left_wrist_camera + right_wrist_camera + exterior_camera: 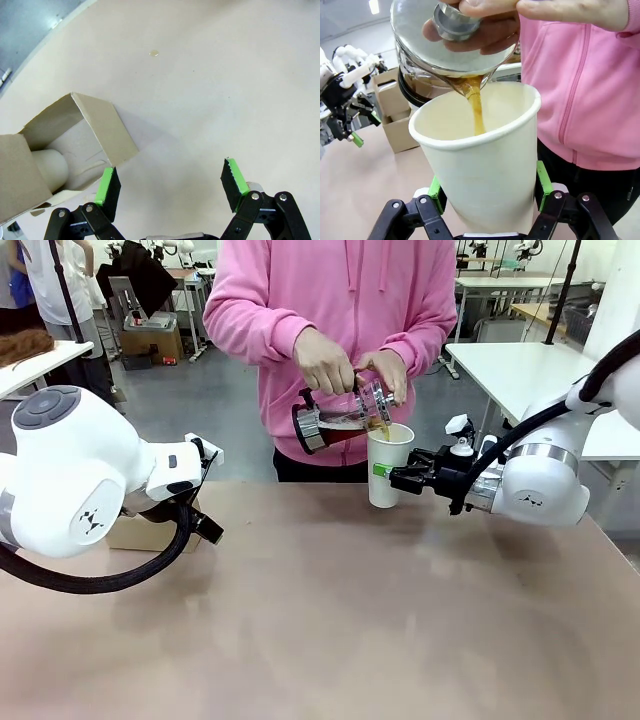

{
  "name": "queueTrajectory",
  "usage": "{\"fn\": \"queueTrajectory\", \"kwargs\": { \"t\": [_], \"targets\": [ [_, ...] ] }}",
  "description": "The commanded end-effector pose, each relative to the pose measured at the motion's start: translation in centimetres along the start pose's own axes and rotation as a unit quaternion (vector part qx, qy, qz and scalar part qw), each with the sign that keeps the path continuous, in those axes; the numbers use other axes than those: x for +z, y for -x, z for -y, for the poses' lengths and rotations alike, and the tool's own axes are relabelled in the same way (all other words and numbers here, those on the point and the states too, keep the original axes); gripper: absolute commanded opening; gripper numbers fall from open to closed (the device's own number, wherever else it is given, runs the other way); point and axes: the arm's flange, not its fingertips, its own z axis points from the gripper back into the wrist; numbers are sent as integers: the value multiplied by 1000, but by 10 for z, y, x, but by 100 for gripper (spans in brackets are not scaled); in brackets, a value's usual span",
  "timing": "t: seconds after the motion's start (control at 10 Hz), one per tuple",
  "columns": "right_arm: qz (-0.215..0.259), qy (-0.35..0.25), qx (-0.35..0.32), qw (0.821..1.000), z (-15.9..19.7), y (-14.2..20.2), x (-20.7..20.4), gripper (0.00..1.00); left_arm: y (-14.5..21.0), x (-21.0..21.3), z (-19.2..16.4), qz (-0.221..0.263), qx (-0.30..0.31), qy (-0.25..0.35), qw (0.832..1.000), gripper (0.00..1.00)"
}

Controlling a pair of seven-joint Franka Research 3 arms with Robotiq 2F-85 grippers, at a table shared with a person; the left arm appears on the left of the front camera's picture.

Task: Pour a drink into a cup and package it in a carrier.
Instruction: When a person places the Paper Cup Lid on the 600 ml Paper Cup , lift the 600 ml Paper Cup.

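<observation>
Far left, low over the table (320,620): left gripper (170,186), jaws spread wide, nothing between the green pads (109,186). Hovers just beside the carrier (95,127), one pad close to its open end; contact cannot be told. Brown cardboard box, sitting near the table's left edge, half hidden behind the left arm in the front view. Something pale and rounded inside, too unclear to name.

Toward the middle, at the far edge: a person (340,300) in a pink top, both hands (322,360) on a clear glass jug (335,420) tipped steeply to the right. Fingers pressed over the metal knob of the lid. Thin amber-brown stream of the drink (478,107) falling from the spout into the cup (388,468).

Right of that: white paper cup, upright, lidless, mouth directly under the jug's lip. Gripped low on its wall by the right gripper (397,477), one green pad pressed to each side. Arm stretched in from the right, level above the table. Cannot tell whether the cup's base rests on the tabletop.
</observation>
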Motion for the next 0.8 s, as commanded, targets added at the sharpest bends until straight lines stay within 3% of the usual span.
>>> {"fn": "queueTrajectory", "kwargs": {
  "t": [0.0, 0.7],
  "targets": [
    [-5, 4, 5, 1000, -5, -2, 1, 80, 0, 0, 0, 1, 1, 1, 1000, 100],
    [-5, 4, 5, 1000, -5, -2, 1, 80, 0, 0, 0, 1, 1, 1, 1000, 100]
  ]
}}
